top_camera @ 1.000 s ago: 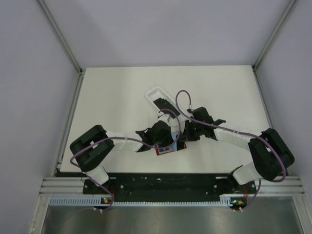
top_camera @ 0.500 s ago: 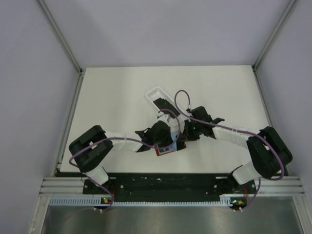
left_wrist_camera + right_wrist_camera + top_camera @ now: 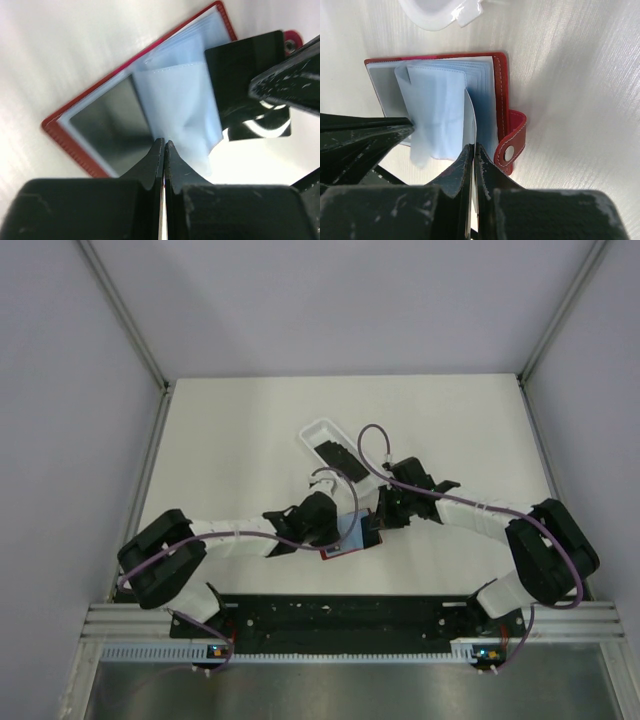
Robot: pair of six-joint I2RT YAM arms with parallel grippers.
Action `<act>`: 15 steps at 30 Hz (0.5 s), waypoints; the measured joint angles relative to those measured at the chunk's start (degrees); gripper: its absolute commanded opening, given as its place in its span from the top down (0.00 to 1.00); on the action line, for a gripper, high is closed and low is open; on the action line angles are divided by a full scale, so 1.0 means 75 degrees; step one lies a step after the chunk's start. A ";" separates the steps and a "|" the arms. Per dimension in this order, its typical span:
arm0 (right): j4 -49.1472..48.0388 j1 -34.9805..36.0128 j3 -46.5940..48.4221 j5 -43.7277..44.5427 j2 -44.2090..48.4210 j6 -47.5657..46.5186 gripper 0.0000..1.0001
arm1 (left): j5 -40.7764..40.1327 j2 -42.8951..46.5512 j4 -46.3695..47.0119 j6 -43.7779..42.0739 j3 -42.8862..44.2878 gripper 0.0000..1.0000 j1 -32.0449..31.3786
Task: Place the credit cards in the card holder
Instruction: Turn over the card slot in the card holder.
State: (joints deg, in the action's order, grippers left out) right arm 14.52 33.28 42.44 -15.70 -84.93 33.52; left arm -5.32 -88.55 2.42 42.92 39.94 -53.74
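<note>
1. Nearest the arm bases, the card holder (image 3: 350,543) lies open on the white bench (image 3: 230,440). Its red cover is flat on the bench and its pale blue sleeves face up, right between the two claws.
2. The left claw (image 3: 164,147) is clenched tight, jaws pressed together with no gap. Its tips sit right at the edge of one pale blue sleeve (image 3: 175,100), but nothing is pinched in there, and the claw is moving away.
3. The right claw (image 3: 472,152) is clenched too, with only a thin sliver showing edge-on between its jaws.
4. From the left wrist view that sliver turns out to be a glossy black credit card (image 3: 240,75). It is tilted off the bench, with one black finger (image 3: 290,82) of the right claw across its right side.
5. The card's left edge overlaps the right side of the open sleeves. I can't tell whether it is inside a pocket.
6. The closure tab (image 3: 512,145) with its metal snap hangs off the card holder's right edge and rests on the bench.
7. Further back, just beyond the card holder, sits a white tray (image 3: 318,430), set at a slant.
8. Several more black cards lie overlapping inside that tray.
</note>
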 measured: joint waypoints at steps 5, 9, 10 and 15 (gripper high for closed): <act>0.0003 0.0000 0.0000 0.0006 0.0000 -0.0003 1.00 | -0.0289 0.0845 -0.0819 0.0012 -0.0428 1.00 0.0009; 0.0003 0.0000 0.0003 0.0003 0.0000 -0.0006 1.00 | -0.0595 0.1617 -0.1536 0.0131 -0.0801 1.00 0.0009; 0.0003 0.0000 0.0003 0.0006 0.0000 -0.0006 1.00 | -0.0676 0.1824 -0.1711 0.0181 -0.0860 1.00 0.0009; 0.0006 0.0000 0.0003 0.0003 0.0000 -0.0006 1.00 | -0.1020 0.3159 -0.2276 0.0323 -0.0924 1.00 0.0009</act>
State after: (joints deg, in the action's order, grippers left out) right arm 14.57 33.28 42.46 -15.68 -84.93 33.47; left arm -12.97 -64.86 -14.66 45.34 33.01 -53.67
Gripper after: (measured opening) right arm 0.006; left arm 0.013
